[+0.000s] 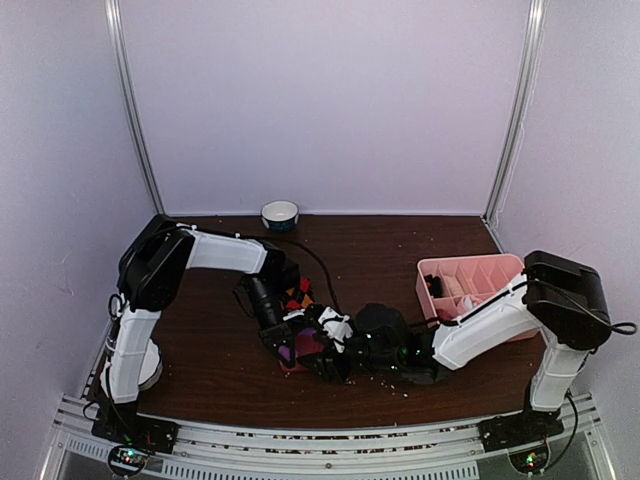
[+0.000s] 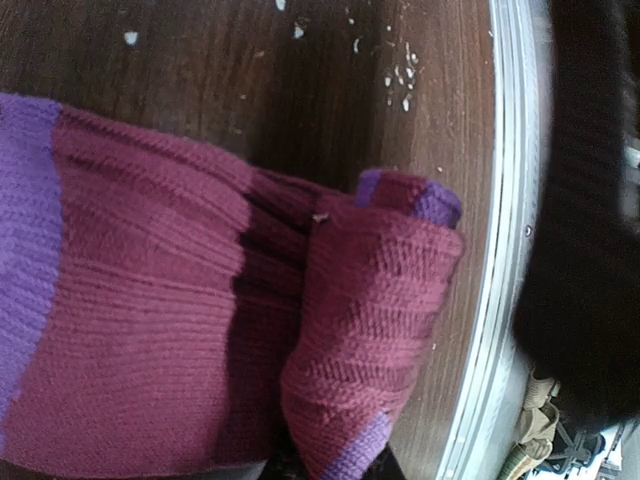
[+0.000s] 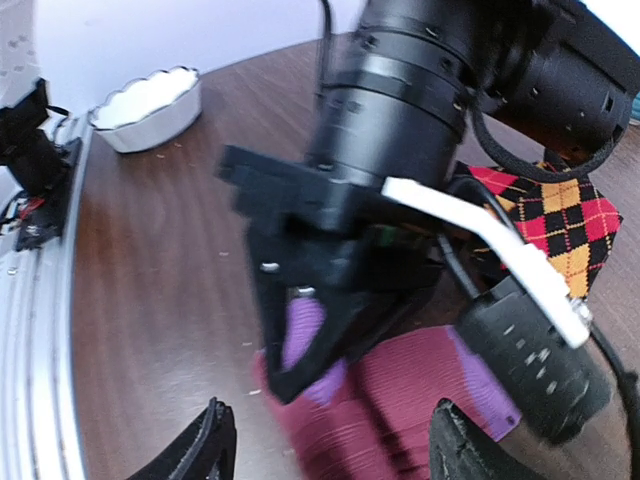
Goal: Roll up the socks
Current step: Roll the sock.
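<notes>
Left claw (image 3: pixel 315 355) clamped on magenta sock (image 3: pixel 400 395) — argyle sock (image 3: pixel 560 225) just behind it, right claw (image 3: pixel 340 445) spread wide before both

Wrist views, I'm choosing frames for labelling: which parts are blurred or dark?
Right wrist: the left gripper looms soft and smeared, the argyle sock behind it sharper. Left wrist: the magenta sock shows crisp knit; a black blurred mass blocks the right edge.
</notes>
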Robot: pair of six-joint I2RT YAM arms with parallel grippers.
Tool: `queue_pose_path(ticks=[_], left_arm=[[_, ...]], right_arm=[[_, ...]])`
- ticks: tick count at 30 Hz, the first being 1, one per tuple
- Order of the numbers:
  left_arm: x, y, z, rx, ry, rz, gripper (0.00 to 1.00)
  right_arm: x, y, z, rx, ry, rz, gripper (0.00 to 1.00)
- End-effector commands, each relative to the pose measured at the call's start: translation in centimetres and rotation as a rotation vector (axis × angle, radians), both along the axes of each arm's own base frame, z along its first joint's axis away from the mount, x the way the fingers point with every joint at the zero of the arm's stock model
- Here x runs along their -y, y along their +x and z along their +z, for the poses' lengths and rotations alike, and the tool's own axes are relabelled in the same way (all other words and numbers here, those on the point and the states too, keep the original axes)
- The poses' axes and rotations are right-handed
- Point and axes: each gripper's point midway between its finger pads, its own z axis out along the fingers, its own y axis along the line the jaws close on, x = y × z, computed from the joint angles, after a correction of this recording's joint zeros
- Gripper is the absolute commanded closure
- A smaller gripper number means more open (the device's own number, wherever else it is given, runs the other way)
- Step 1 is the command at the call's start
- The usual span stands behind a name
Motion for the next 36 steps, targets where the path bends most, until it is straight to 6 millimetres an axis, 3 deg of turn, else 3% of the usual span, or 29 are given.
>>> queue_pose_path(ticks=[1, 9, 12, 15, 17, 19, 21, 23, 24, 29, 33, 34, 36], left_arm=[[-0.8, 0.9, -1.7, 0.039, 0.076, -0.003, 0.91], [-0.7, 1.2, -1.8, 0.054, 0.079, -0.003, 0.91], [-0.6, 1.5, -1.8, 0.066, 0.082, -0.001, 0.90], [-0.5, 1.9, -1.6, 0.087, 0.080, -0.001, 0.84], [-0.5, 2.2, -1.4, 0.120, 0.078, -0.001, 0.75], [-0.7, 2.8, -1.1, 0.177, 0.075, 0.001, 0.64], [-0.9, 3.3, -0.6, 0.240, 0.062, 0.011, 0.43], [-1.1, 3.8, 0.1, 0.308, 0.047, 0.015, 0.05], [-1.2, 4.2, 0.4, 0.346, 0.039, 0.020, 0.02], [-1.4, 7.2, 4.1, 0.593, -0.034, 0.097, 0.02], [-2.0, 10.1, 9.1, 0.880, -0.106, 0.174, 0.02], [-2.4, 10.8, 9.5, 0.917, -0.108, 0.206, 0.02], [-4.2, 13.0, 7.6, 0.982, 0.012, 0.293, 0.02]], right_arm=[[-0.2, 1.1, -2.7, -0.028, -0.094, 0.052, 0.36], [-0.4, 0.4, -5.1, -0.111, -0.107, 0.100, 0.48], [-0.3, 0.2, -5.9, -0.144, -0.103, 0.094, 0.59], [-0.2, 0.4, -6.5, -0.170, -0.100, 0.066, 0.79], [0.1, 0.7, -6.8, -0.197, -0.093, 0.040, 0.90], [0.6, 0.7, -7.3, -0.237, -0.086, 0.018, 0.94], [1.3, 0.7, -8.0, -0.281, -0.079, -0.007, 1.00], [2.3, 0.6, -8.9, -0.320, -0.084, -0.033, 1.00], [2.9, 0.5, -9.4, -0.337, -0.087, -0.043, 1.00], [4.6, -0.1, -11.8, -0.427, -0.121, -0.067, 1.00], [5.5, -0.3, -13.1, -0.467, -0.160, -0.090, 1.00], [5.7, -0.3, -13.3, -0.477, -0.167, -0.091, 1.00], [6.1, -0.3, -13.6, -0.498, -0.174, -0.098, 1.00]])
